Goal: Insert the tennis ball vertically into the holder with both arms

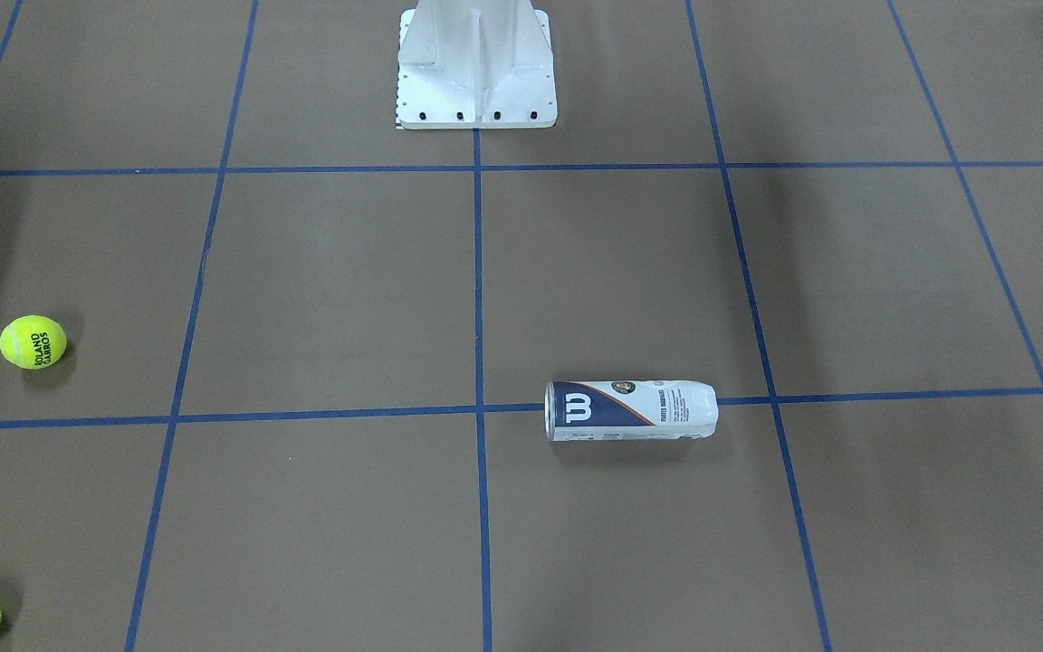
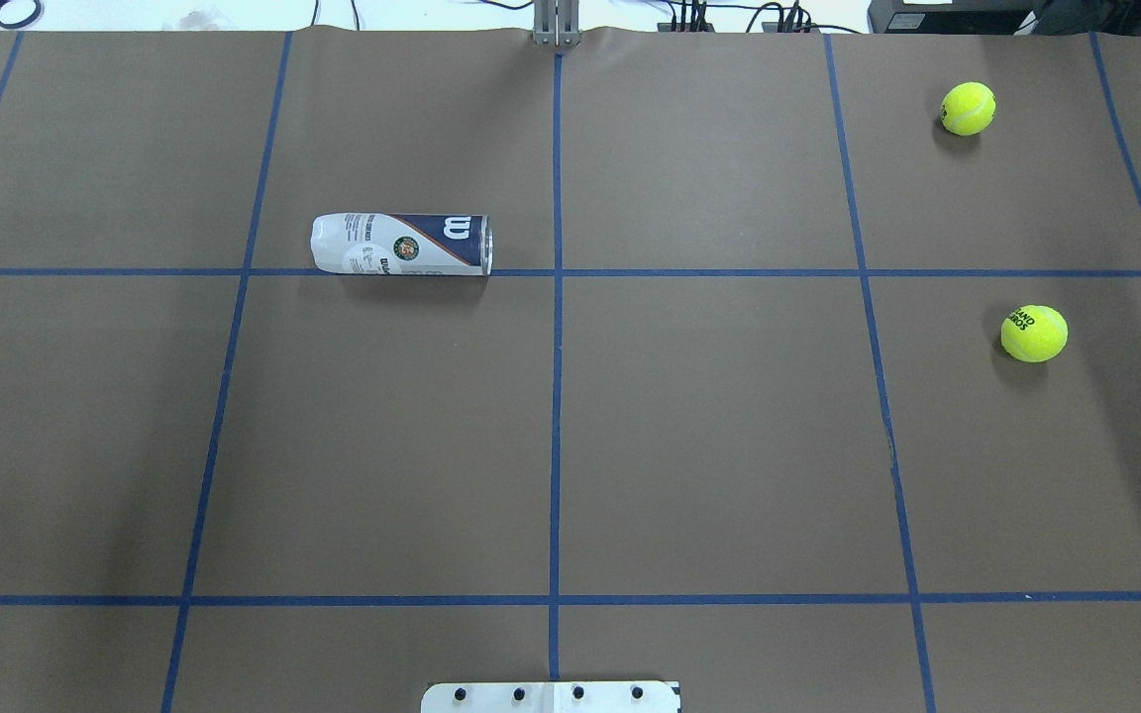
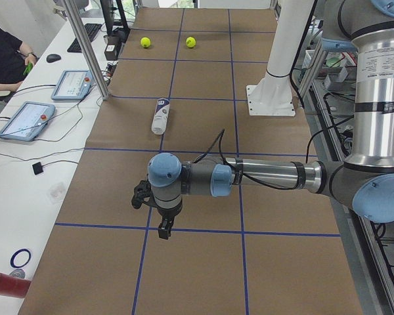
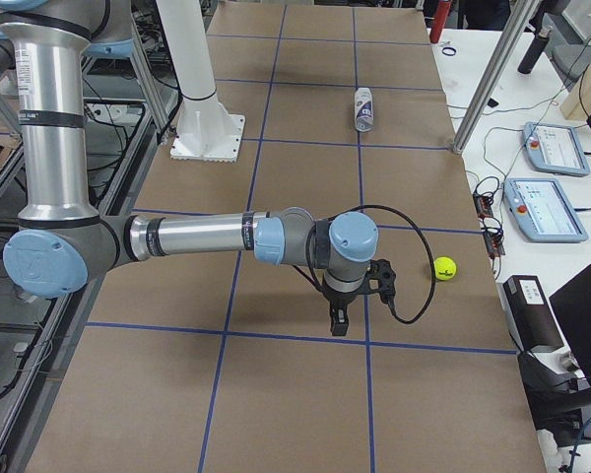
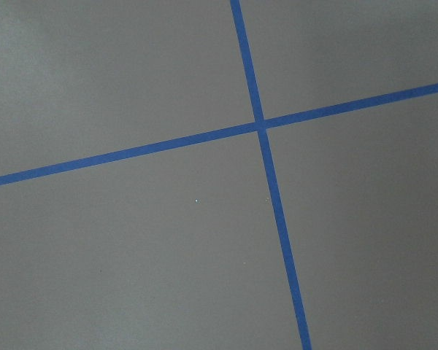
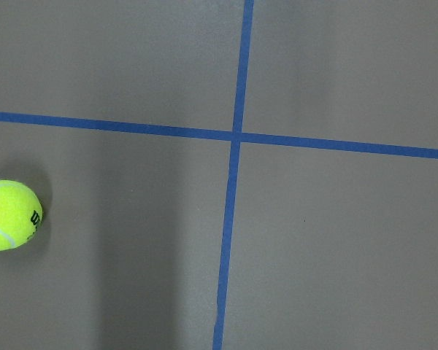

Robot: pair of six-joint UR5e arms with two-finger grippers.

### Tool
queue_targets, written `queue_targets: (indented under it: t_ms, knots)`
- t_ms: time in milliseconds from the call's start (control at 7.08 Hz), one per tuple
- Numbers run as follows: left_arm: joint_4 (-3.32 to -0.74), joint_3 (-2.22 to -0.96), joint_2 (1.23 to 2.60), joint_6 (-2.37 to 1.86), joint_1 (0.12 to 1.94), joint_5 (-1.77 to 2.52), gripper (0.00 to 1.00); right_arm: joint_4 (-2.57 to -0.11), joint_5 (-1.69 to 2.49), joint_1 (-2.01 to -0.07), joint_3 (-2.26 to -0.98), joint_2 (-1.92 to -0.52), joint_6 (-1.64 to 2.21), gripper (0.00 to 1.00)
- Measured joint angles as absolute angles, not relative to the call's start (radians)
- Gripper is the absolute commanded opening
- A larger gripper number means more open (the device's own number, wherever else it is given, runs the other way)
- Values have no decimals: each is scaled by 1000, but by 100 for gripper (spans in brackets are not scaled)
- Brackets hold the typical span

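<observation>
Holder point(image 2: 400, 245) lying flat, tennis ball point(image 2: 1034, 334) near table point(image 2: 729, 446) edge, left gripper point(image 3: 163, 231), right gripper point(image 4: 339, 323) apparently aloft, jaw state unclear

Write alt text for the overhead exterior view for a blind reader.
A Wilson tennis-ball tube lies on its side on a brown table gridded with blue tape, left of the centre line. Two yellow-green tennis balls sit apart at the right, one farther back than the other. A white pedestal base edges in at the bottom.
</observation>
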State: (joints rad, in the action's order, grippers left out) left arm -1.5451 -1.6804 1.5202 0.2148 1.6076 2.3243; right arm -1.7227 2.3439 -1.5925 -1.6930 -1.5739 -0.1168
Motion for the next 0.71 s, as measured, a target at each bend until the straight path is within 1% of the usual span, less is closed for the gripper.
queue_targets:
  t_ms: [424, 565, 707]
  knots:
    - [-1575, -1768, 1528, 210, 1604, 2368, 100, -1722, 2349, -1593, -1705, -1568, -115, 100]
    - [-1582, -1800, 1561, 209, 1580, 2388, 100, -1722, 2350, -1593, -1709, -1566, -115, 100]
    - [-1585, -1823, 1623, 211, 1528, 2374, 99, -1722, 2350, -1592, -1711, -1564, -116, 100]
